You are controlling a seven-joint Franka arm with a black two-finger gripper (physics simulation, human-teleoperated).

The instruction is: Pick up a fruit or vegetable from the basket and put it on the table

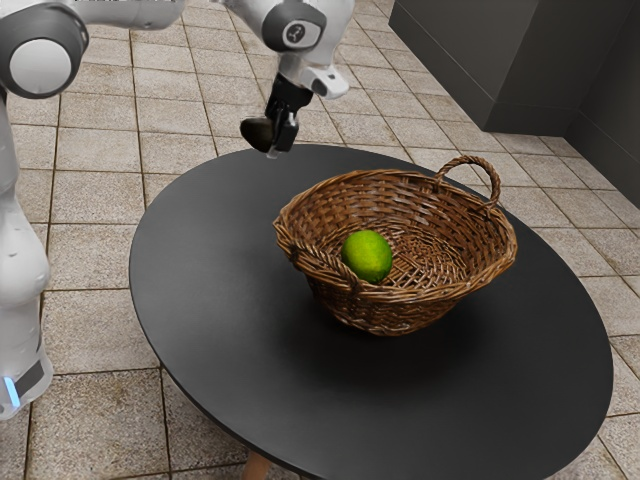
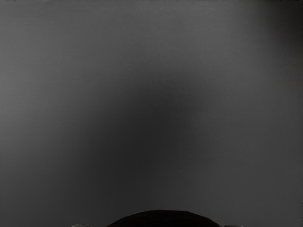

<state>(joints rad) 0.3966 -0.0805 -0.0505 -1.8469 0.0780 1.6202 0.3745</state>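
My gripper (image 1: pixel 273 138) hangs over the far left part of the round black table (image 1: pixel 230 300) in the exterior view, shut on a dark, rounded fruit or vegetable (image 1: pixel 256 132). In the wrist view the held dark fruit (image 2: pixel 163 219) rises at the lower edge, with the grey tabletop (image 2: pixel 57 71) beyond it. The brown wicker basket (image 1: pixel 400 314) stands apart from the hand, toward the exterior view's right. Inside it lies a green lime (image 1: pixel 367 256).
Two handles rise from the basket, the far one (image 1: pixel 497 178) standing highest. Tiled floor (image 1: pixel 90 320) surrounds the table, and a dark cabinet (image 1: pixel 480 60) stands at the exterior view's upper right.
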